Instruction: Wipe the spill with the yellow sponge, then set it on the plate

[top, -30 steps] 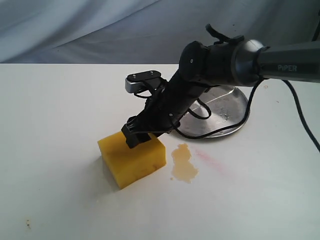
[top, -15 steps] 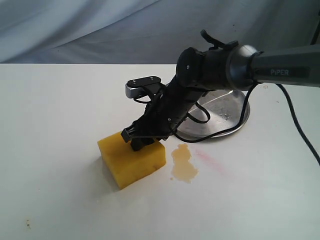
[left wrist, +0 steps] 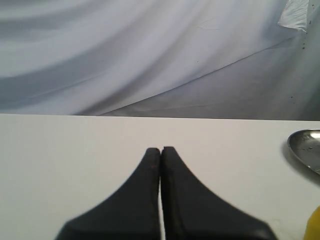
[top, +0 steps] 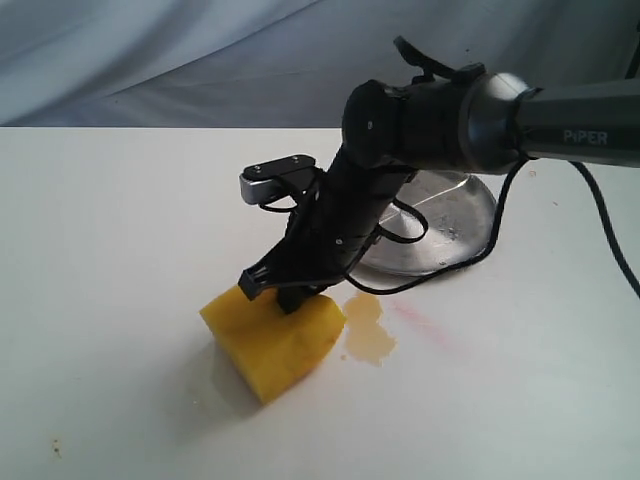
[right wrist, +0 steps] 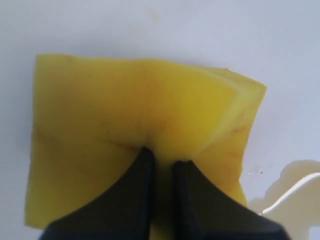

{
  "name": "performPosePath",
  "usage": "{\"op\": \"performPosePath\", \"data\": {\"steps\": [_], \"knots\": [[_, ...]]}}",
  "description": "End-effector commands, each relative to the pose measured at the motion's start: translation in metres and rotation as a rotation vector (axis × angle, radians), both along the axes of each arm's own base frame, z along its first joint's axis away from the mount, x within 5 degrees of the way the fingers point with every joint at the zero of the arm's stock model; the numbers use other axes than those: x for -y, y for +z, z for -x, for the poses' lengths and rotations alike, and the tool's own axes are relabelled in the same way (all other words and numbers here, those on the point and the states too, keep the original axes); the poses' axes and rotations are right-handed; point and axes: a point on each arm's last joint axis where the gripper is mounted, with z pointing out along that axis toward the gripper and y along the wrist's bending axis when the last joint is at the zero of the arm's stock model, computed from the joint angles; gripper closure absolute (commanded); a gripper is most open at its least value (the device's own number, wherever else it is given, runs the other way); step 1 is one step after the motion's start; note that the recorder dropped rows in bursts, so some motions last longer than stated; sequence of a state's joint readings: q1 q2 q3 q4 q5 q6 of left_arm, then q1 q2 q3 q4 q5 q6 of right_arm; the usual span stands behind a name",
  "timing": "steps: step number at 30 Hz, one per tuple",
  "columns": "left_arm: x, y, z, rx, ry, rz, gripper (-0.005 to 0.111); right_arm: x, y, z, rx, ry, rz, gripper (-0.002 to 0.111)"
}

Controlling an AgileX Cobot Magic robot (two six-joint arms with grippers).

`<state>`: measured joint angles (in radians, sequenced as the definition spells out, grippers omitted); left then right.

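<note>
Yellow sponge (top: 275, 338) sits pinched in our right gripper (top: 291, 296), tilted and just beside the spill (top: 368, 330); the amber puddle looks unwiped, and the plate (top: 462, 212) lies behind.

From the left wrist, our left gripper (left wrist: 160, 150) is pressed together on nothing, above the table (left wrist: 70, 150).

From the right wrist, our fingers bite into the foam. We judge wiping and placing are both left to do.

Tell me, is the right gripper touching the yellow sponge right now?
Touching. The right wrist view shows the fingers of the right gripper pinched into the yellow sponge, with the foam creased around their tips.
</note>
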<state>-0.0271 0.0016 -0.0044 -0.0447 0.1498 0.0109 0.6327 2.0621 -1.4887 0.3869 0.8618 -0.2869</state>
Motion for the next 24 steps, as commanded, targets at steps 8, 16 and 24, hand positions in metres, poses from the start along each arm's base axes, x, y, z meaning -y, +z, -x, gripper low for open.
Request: {"op": "performPosePath", "data": {"steps": [8, 16, 24], "knots": [[0.000, -0.001, 0.000, 0.001, -0.001, 0.000, 0.105, 0.037, -0.031, 0.009, -0.030, -0.089, 0.114, 0.108], [0.000, -0.001, 0.000, 0.001, 0.000, 0.002, 0.105, 0.065, -0.018, 0.002, 0.015, -0.198, 0.117, 0.108], [0.000, -0.001, 0.000, 0.001, -0.001, 0.000, 0.105, 0.087, -0.010, 0.004, 0.025, -0.267, 0.149, 0.108]]}}
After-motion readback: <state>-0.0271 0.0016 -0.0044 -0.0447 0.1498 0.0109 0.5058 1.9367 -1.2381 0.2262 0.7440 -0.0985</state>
